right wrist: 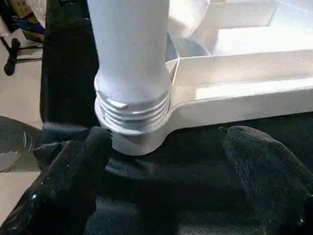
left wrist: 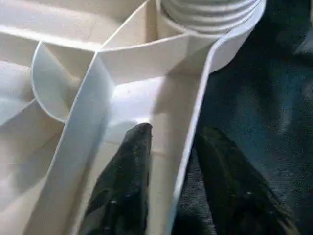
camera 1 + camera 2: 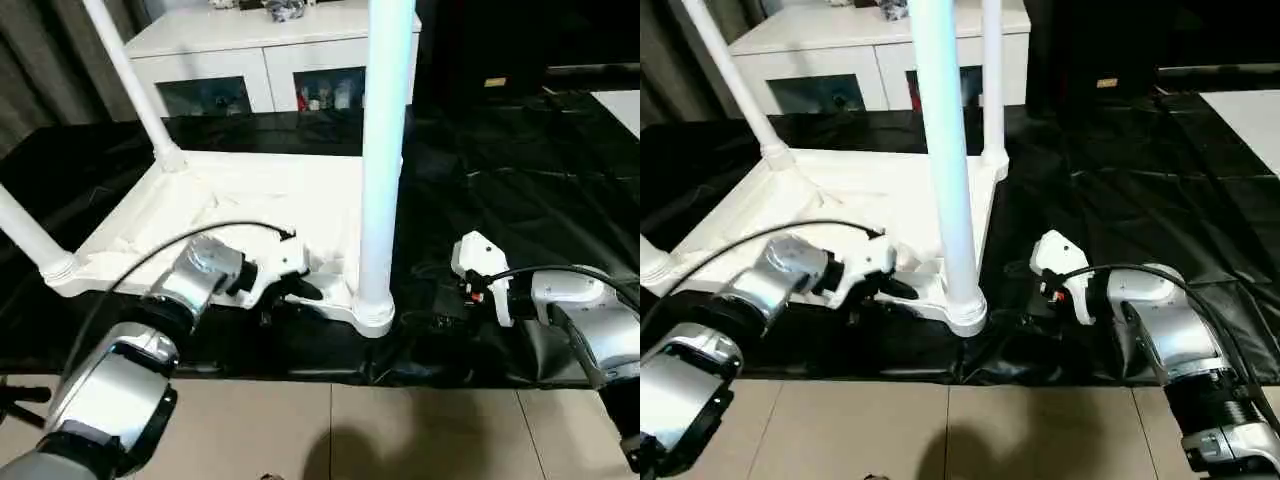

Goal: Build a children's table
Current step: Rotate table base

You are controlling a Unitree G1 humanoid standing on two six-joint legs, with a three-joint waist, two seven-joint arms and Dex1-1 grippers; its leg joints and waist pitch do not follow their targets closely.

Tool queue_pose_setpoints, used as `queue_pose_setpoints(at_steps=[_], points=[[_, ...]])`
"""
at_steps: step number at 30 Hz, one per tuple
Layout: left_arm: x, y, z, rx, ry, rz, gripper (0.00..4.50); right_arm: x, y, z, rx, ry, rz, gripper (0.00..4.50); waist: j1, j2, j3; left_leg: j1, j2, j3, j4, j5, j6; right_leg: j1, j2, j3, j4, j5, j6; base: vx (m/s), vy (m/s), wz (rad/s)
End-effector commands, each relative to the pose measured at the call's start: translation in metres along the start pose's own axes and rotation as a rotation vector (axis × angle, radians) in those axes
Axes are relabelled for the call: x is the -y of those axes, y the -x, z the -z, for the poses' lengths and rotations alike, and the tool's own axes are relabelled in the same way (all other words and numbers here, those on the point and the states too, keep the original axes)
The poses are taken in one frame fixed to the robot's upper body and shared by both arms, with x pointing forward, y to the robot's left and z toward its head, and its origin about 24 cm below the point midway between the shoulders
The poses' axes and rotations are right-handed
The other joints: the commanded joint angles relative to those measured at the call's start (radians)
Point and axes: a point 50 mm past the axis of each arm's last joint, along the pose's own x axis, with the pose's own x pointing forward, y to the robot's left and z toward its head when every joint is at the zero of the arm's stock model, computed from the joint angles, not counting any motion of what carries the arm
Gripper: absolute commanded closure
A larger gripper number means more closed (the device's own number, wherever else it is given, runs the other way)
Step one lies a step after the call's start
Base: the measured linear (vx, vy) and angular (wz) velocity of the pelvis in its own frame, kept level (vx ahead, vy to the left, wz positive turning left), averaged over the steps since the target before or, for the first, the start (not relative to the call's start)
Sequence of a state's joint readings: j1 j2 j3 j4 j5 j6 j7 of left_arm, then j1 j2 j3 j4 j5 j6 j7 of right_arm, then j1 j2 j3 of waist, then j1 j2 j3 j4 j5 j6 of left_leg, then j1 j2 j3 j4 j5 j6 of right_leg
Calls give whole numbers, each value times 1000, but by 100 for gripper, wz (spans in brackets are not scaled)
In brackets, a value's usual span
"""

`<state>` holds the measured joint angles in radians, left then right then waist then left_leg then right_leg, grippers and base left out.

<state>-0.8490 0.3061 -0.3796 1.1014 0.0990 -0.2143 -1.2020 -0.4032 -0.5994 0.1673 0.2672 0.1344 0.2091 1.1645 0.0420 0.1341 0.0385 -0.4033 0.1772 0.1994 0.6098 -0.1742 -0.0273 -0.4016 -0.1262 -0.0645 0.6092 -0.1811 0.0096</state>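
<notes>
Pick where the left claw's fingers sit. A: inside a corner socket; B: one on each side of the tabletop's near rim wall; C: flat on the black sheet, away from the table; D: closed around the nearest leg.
B: in the left wrist view one finger lies inside the tabletop's rim wall, the other outside it over the black sheet.

A white cabinet (image 3: 270,60) with dark glass doors stands at the back, small items inside. Grey curtains (image 3: 40,70) hang beside it. Black sheeting (image 3: 520,180) covers the work surface above a beige tiled floor (image 3: 400,430).
</notes>
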Motion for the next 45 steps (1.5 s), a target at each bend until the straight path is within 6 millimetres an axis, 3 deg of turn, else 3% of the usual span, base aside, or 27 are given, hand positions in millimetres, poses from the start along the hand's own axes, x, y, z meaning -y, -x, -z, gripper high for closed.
queue_pose_setpoints(at_steps=[1,11,15,17,19,21,23,24,25,26,31,39,40,41,45], points=[[-5,5,-2,-38,-35,-25,316,-4,-3,-4,7,16,-26,34,3,-14,-67,22,40,-26,-79,-325,79,50,-24,19,-77,-169,-263,0,0,0],[-5,7,7,-105,-64,-31,398,-4,-2,-8,23,26,-7,34,1,-9,-62,22,41,-28,-84,-352,66,48,-26,20,-82,-227,-251,0,0,0],[-5,9,10,-39,23,-54,412,2,-3,-14,72,23,59,34,-5,-10,-64,19,40,-29,-85,-347,63,49,-26,19,-79,-202,-257,0,0,0],[-5,5,10,12,105,-98,420,2,-5,-13,72,8,58,34,-7,-10,-64,19,40,-27,-83,-336,68,50,-28,19,-76,-182,-265,0,0,0],[-3,-1,12,31,171,-134,426,2,-7,-11,60,0,70,34,-4,-19,-67,16,40,-26,-79,-290,91,52,-28,19,-74,-142,-277,0,0,0],[-1,-9,11,68,207,-157,428,6,-9,-10,47,2,116,34,-4,-20,-68,14,40,-26,-77,-253,107,53,-29,18,-72,-120,-279,0,0,0],[3,-17,9,93,230,-171,435,15,-11,-9,34,9,211,34,-8,-20,-67,12,37,-26,-75,-235,121,52,-28,16,-74,-142,-270,0,0,0],[4,-21,8,97,235,-179,440,19,-12,-9,31,3,256,34,-10,-26,-68,11,36,-26,-75,-231,122,53,-28,15,-75,-151,-268,0,0,0],[5,-23,8,98,239,-185,443,22,-12,-10,30,-2,285,34,-12,-23,-68,11,36,-26,-75,-229,120,52,-28,15,-75,-163,-265,0,0,0],[7,-27,6,107,228,-188,446,26,-12,-11,34,-9,320,34,-10,-25,-66,17,34,-23,-73,-238,122,48,-27,17,-84,-209,-251,0,0,0],[16,-36,-3,126,152,-149,449,33,-17,-21,91,-22,394,34,-12,-25,-69,11,37,-25,-72,-203,147,50,-25,16,-81,-209,-230,0,0,0],[18,-37,-7,139,190,-191,449,18,-34,-32,172,-10,279,34,-17,-21,-69,14,37,-23,-74,-215,146,46,-23,15,-82,-211,-231,0,0,0],[19,-37,-7,142,191,-191,449,16,-37,-34,183,-12,261,34,-17,-33,-69,12,37,-23,-74,-210,151,47,-24,16,-83,-204,-228,0,0,0],[19,-37,-7,143,192,-190,449,14,-40,-35,189,-14,252,34,-14,-26,-69,14,39,-23,-74,-204,155,44,-25,17,-81,-205,-227,0,0,0],[22,-37,-6,131,192,-180,449,15,-46,-35,180,-21,264,34,-4,-24,-73,18,41,-22,-73,-178,155,41,-24,18,-77,-179,-233,0,0,0]])
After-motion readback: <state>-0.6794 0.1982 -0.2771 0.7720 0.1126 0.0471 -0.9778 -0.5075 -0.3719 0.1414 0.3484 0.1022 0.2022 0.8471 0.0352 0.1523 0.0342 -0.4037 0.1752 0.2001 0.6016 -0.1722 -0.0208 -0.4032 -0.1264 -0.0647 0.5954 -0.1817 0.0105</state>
